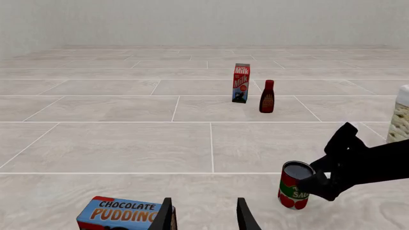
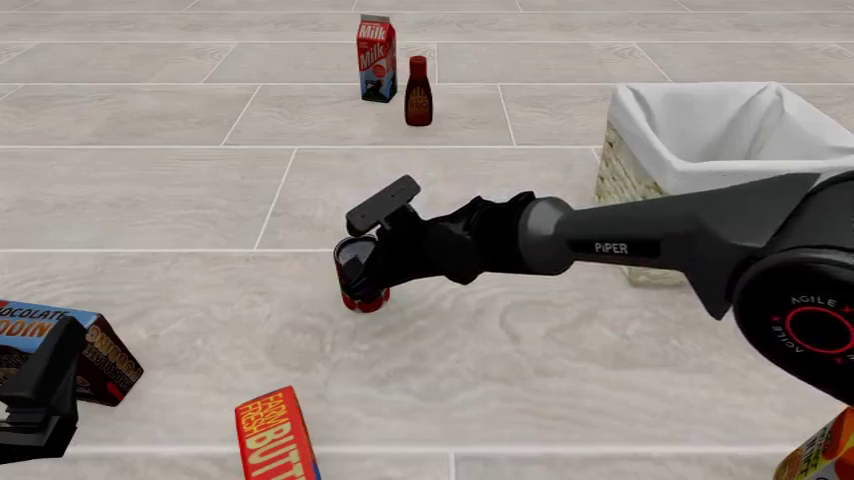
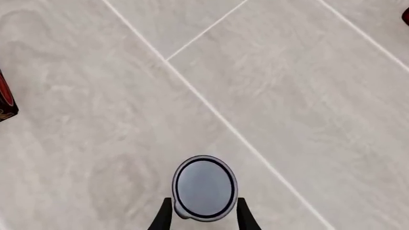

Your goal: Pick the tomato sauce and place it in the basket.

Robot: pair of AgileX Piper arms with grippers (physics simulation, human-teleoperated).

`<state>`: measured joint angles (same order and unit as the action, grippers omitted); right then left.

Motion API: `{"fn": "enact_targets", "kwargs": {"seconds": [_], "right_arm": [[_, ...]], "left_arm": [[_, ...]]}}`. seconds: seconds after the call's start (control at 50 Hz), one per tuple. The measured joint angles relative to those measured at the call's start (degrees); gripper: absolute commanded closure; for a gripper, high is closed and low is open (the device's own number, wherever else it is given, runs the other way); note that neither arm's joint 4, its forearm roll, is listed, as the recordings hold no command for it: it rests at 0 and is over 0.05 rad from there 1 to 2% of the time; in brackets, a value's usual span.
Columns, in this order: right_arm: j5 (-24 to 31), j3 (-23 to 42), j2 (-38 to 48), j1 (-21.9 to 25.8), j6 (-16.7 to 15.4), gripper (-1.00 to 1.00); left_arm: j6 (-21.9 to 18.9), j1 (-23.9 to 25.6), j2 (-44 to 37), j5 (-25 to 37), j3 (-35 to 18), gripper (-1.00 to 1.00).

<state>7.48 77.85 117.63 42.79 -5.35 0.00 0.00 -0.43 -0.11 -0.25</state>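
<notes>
Right arm [image 2: 694, 240], black with "PiPER" lettered on it, fills the near right of the front view and reaches toward 9 o'clock across the table [image 2: 561, 360], a pale grey wood-grain surface crossed by thin white lines like tile joints. In the left wrist view that surface runs back to a plain pale wall [image 1: 204, 19].

Next in size, the basket [image 2: 627, 180] stands at 2 o'clock in the front view, its white lining folded over the rim, partly behind the arm; the left wrist view catches only a sliver of it at one edge.

At 8 o'clock lies a pudding box [image 2: 94, 355], and a butter box [image 2: 274, 435] lies at 6 to 7 o'clock (both cut off by the frame). A milk carton [image 2: 376, 58] stands upright at 12 o'clock with a dark red bottle [image 2: 418, 92] just beside it.

The can [image 2: 360, 285] of tomato sauce sits near the middle of the table, well apart from the basket, upright on the surface as far as the left wrist view shows. The right gripper [image 2: 363, 262] is at the can, one finger on each side of its top; the right wrist view shows the dark lid [image 3: 204, 187] from above, between the two fingertips, which appear to touch its rim.

The left gripper [image 1: 204, 215] hangs at the near left, its fingers moderately apart and holding nothing, with the pudding box just beside it.
</notes>
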Motion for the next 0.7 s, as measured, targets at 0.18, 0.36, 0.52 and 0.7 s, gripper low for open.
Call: {"fn": "enact_targets", "kwargs": {"seconds": [0.18,0.36,0.52,0.7], "right_arm": [[-0.14,0.04,0.31,0.03,0.11,-1.00],[-0.23,0.07,0.58,0.02,0.23,-1.00],[-0.24,0.17,0.79,-0.02,0.26,-1.00],[-0.23,0.49,1.25,-0.13,0.32,-1.00]], "left_arm": [[0.00,0.00,0.00,0.00,0.00,-1.00],[0.00,0.00,0.00,0.00,0.00,-1.00],[0.00,0.00,0.00,0.00,0.00,-1.00],[0.00,0.00,0.00,0.00,0.00,-1.00]]}}
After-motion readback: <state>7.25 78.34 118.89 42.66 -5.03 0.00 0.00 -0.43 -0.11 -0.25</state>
